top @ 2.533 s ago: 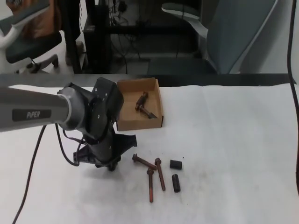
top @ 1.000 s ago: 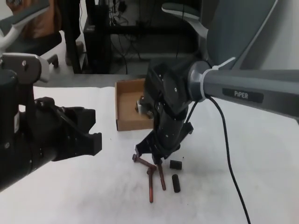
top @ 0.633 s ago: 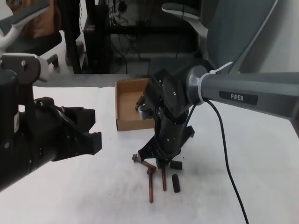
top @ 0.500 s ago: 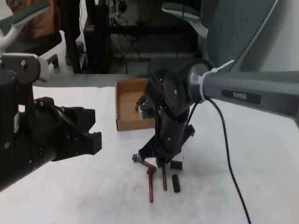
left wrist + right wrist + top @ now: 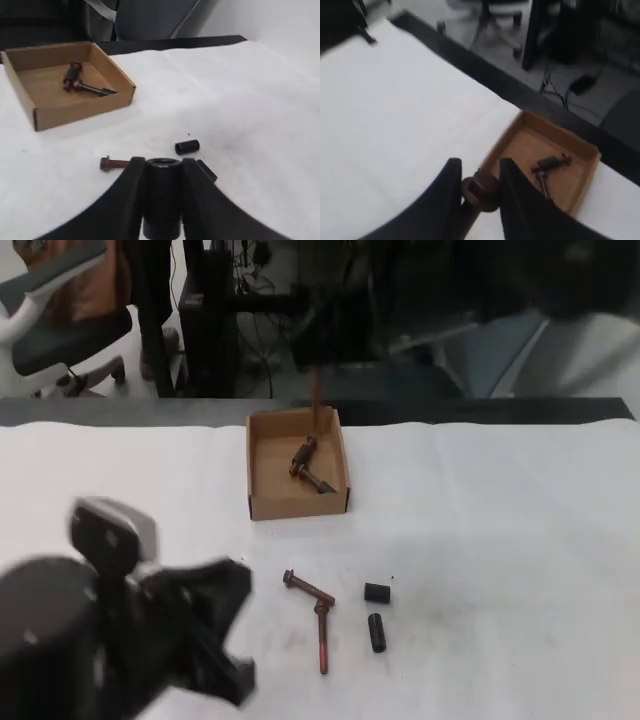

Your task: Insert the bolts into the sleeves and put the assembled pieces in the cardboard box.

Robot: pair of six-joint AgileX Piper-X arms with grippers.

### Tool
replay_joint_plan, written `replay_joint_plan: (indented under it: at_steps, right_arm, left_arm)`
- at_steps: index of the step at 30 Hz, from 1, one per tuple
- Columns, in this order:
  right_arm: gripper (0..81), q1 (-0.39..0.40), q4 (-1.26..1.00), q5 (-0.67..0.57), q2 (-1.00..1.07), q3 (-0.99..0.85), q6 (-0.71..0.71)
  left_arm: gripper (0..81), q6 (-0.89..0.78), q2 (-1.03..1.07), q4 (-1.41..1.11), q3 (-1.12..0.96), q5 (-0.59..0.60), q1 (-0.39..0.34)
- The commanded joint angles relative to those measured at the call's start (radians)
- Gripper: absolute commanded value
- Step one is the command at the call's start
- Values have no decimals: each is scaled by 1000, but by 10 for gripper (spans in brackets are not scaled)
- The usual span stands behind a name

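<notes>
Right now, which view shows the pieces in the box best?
Left wrist view: the pieces lie close to the camera, two of them on the floor of the box, easy to tell apart. The high view shows them small, from above. The right wrist view shows them farther off, details hard to tell.

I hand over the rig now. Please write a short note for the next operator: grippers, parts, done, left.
Left gripper: shut on a sleeve, high over the bench.
Right gripper: shut on a bolt, raised near the cardboard box.
On the bench: two bolts, two sleeves.
Done: assembled pieces lie in the box.
Left: join the held pair, box it, then the two loose pairs.
</notes>
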Motion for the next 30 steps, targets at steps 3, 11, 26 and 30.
replay_joint_plan:
  at_steps: [3, 11, 26, 30]
  right_arm:
    - [0, 97, -246, 34, -155, 219, -20]
    - [0, 172, -470, 137, -236, 476, -18]
    - [0, 174, -481, 110, -214, 481, 0]
    - [0, 179, -481, 110, -207, 481, 0]
  left_arm:
    - [18, 90, 138, -303, 4, -6, -100]
    - [18, -24, 200, -424, 2, -39, -125]
    - [18, -24, 200, -494, 2, -39, -125]
    - [18, -24, 200, -523, 2, -39, -125]
